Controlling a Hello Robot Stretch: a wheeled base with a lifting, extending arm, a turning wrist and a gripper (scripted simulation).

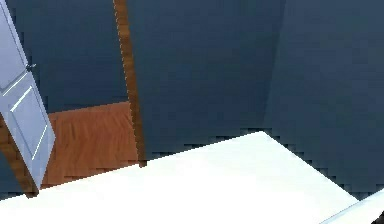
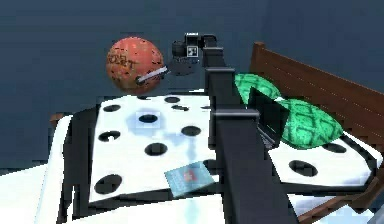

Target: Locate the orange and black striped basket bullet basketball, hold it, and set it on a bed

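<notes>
An orange basketball (image 2: 130, 62) with dark lines hangs at the far end of the gripper (image 2: 155, 75), in front of the dark wall and just above the far edge of a bed (image 2: 130, 150). The gripper holds the ball, and a thin finger lies across its lower right side. The dark arm bar rises from the bottom edge over the bed to the gripper's body. The bed has a white cover with black dots. In the forward view a white surface (image 1: 230, 180), the room's floor, crosses the bottom.
Green pillows (image 2: 300, 120) lie against a brown headboard (image 2: 320, 80), with a dark laptop (image 2: 268, 115) before them. A thin book (image 2: 190, 177) lies near the arm. In the forward view a white door (image 1: 25, 110) stands beside a wooden door frame (image 1: 130, 80), with wood floor (image 1: 90, 140) beyond.
</notes>
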